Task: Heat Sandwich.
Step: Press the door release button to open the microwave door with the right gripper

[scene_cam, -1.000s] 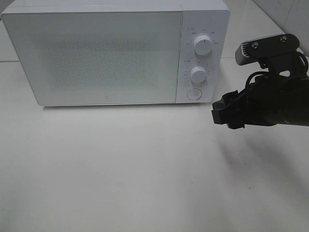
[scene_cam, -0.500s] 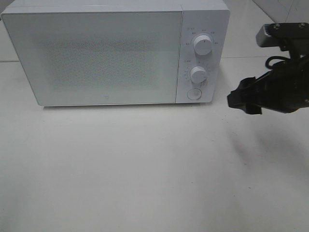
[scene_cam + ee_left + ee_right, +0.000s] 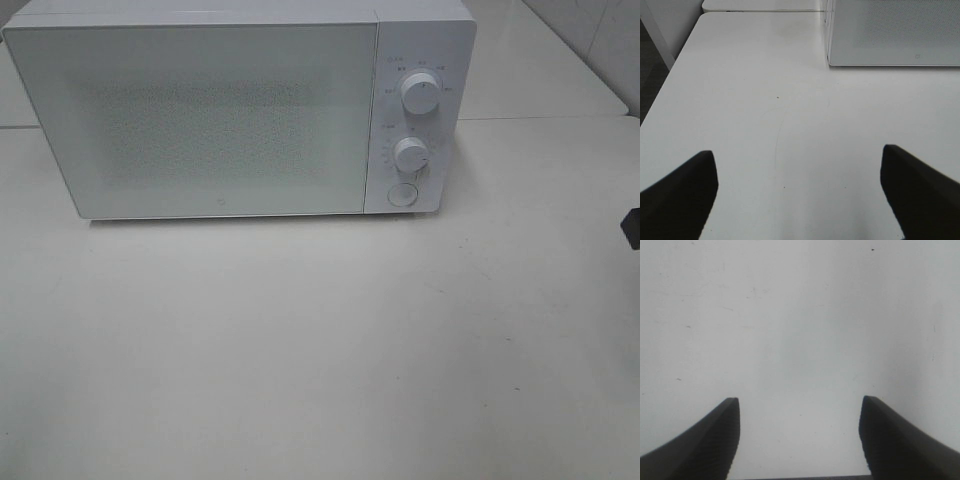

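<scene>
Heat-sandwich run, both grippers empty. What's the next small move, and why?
Probably keep drawing the right gripper back, away from the round button under the microwave's two dials, seemingly the door release. The door is shut and frosted, and no sandwich shows in any view. The left gripper and the right one stand open and empty above the table.

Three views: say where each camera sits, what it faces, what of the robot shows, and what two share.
Exterior high: mounted high, facing microwave and table; arm sliver at right edge.
Left wrist: on left arm, facing table and microwave; open left pincer shows.
Right wrist: on right arm, facing table; open right pincer shows.
Shared: microwave, in the first two.
</scene>
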